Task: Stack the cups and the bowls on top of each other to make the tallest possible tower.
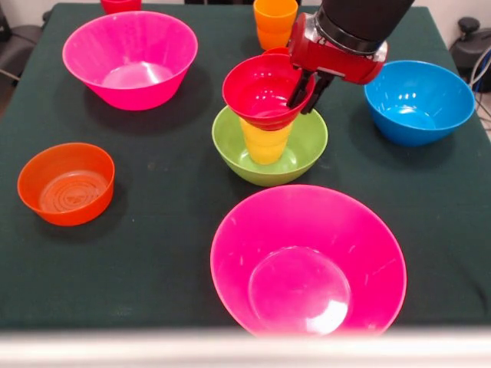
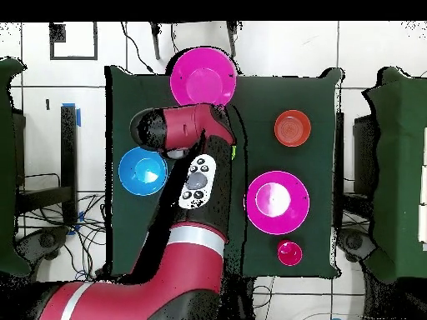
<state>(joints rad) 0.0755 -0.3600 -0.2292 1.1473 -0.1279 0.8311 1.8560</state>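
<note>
1. The gripper (image 1: pixel 308 90) came down from the far right of the front view, and its two dark fingers (image 1: pixel 298 90) straddled the right-hand rim of the small red bowl (image 1: pixel 265 90), one inside and one outside; the jaws looked closed on that rim.
2. The red bowl was held tilted over the yellow cup (image 1: pixel 265 142), which stood upright in the green bowl (image 1: pixel 270 146) at the middle of the table (image 1: pixel 153 222).
3. The deciding relation: the bowl's centre lay left of the jaws, so the grip was off-centre and the bowl leaned.
4. Letting go would likely call for levelling the bowl on the cup first.
5. An orange cup (image 1: pixel 275 23) stood just beyond the tower, and the blue bowl (image 1: pixel 419 101) lay to the right.
6. In the overhead view the arm (image 2: pixel 196 179) hid the stack.
</note>
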